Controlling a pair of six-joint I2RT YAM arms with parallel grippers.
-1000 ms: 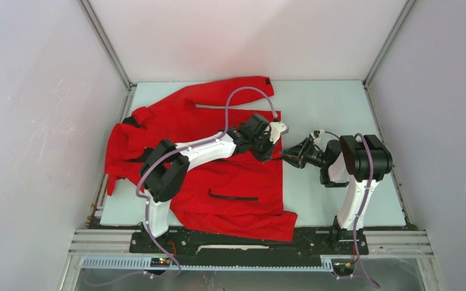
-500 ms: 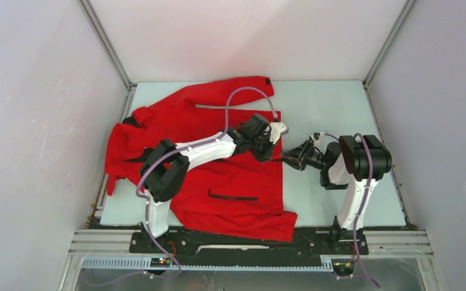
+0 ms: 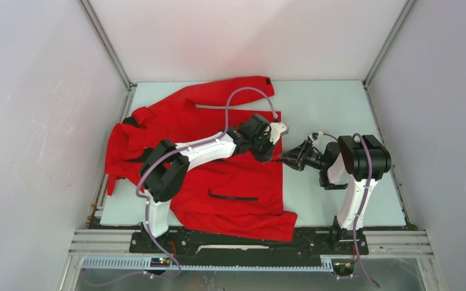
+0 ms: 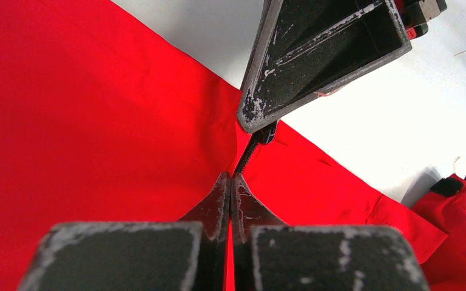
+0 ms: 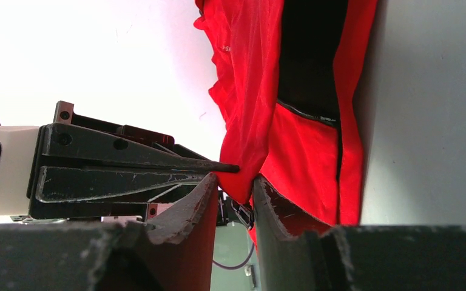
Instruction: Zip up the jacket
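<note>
"Where is the jacket from your seat?"

"I see the jacket [image 3: 243,179] spread on the pale table [image 3: 327,103], left of centre; its near edge lies just ahead of the arm bases; one black pocket zip [image 3: 233,197] runs across the near panel."

"And your left tool?"

"My left gripper [image 4: 230,182] reaches across the red cloth to the jacket's right edge; on the left wrist camera its fingers are pressed together; a black zipper strand [image 4: 252,151] runs straight into their tips, so I read it as clamped on the jacket there."

"The right one?"

"My right gripper [image 5: 235,180] comes in over the bare table and meets that same edge; on its own camera a fold of red fabric fills the narrow gap between its fingers, so it is pinching the jacket too; the two grippers sit just beside each other, with one right finger hanging over the zipper strand."

"Farther out?"

"Beyond the grippers a sleeve [image 3: 230,88] lies along the far side of the table; the dark collar [image 3: 132,121] sits at the far left."
</note>
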